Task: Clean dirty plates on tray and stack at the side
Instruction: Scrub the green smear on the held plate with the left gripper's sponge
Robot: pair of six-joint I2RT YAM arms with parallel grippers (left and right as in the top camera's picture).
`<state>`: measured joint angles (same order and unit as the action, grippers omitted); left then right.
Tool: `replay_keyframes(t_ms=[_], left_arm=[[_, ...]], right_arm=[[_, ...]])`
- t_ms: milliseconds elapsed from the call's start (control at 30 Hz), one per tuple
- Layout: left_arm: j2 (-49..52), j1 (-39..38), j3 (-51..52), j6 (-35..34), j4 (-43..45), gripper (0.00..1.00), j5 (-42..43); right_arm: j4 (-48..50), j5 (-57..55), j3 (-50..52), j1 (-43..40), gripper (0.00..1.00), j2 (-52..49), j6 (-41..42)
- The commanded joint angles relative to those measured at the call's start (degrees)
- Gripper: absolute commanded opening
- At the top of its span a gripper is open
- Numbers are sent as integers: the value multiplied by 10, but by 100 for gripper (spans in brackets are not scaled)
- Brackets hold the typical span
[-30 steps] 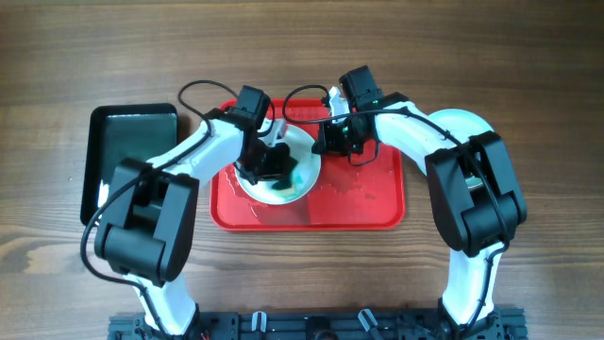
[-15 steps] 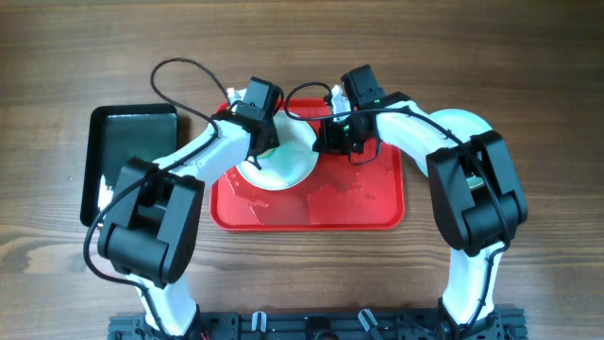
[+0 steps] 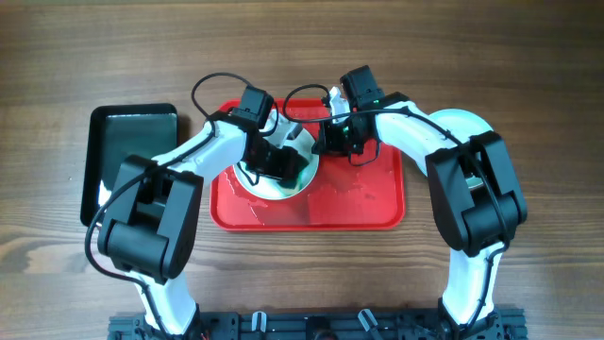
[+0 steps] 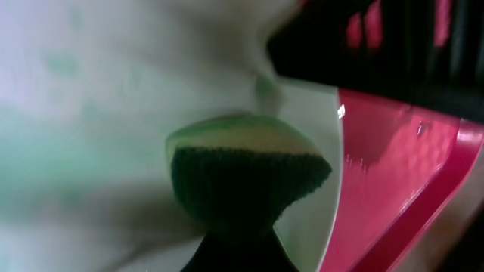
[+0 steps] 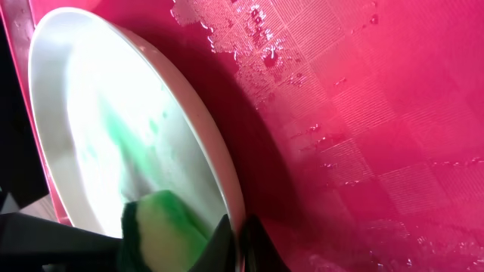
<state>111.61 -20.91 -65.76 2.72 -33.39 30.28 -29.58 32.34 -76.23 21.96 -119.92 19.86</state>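
A white round plate (image 5: 91,106), streaked with teal-green smears, sits on the left half of a wet red rectangular plastic tray (image 3: 359,203). The left gripper (image 3: 274,162) is clamped on a green-and-yellow sponge (image 4: 242,162) pressed to the plate's face, while the right gripper (image 3: 323,140) pinches its rim. A glossy black tray (image 3: 132,151) lies alongside on the wooden table (image 3: 528,57).
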Motion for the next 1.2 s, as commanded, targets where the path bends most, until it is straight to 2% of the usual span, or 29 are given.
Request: replay_keyframes(t_ms=[0, 100, 200, 267, 367, 433, 533, 600, 700, 833, 867, 900, 1033, 1100, 1167], left_arm=[[12, -3, 8, -74, 76, 4, -122], [12, -3, 8, -191, 131, 4, -346], [12, -3, 8, -283, 121, 4, -493], [12, -3, 8, -335, 77, 4, -549], [12, -3, 8, -361, -5, 4, -554], [12, -5, 8, -343, -54, 4, -499], [12, -5, 8, -151, -87, 4, -215], [12, -5, 8, -67, -95, 4, -49], [12, -5, 8, -18, -85, 4, 56], [12, -6, 8, -19, -2, 4, 56], [12, -6, 8, -35, 36, 4, 34], [12, -5, 8, -84, 81, 4, -34], [12, -4, 8, -167, 142, 4, -258], [12, -4, 2, -195, 147, 4, -360], [12, -4, -21, -219, 110, 4, -450]], right_arm=[[2, 7, 2, -1, 4, -6, 13], [2, 7, 2, -1, 4, -6, 12], [2, 7, 2, -1, 4, -6, 12], [2, 7, 2, -1, 4, -6, 12], [2, 7, 2, -1, 4, -6, 12], [2, 7, 2, -1, 4, -6, 12], [2, 7, 2, -1, 4, -6, 11], [2, 7, 2, -1, 4, -6, 12], [2, 7, 2, -1, 4, -6, 11], [2, 7, 2, -1, 4, -6, 11], [2, 7, 2, -1, 4, -6, 11], [2, 7, 2, -1, 4, -6, 12], [1, 7, 2, -1, 4, -6, 11], [1, 7, 2, -1, 4, -6, 11], [-1, 7, 2, -1, 4, -6, 11]])
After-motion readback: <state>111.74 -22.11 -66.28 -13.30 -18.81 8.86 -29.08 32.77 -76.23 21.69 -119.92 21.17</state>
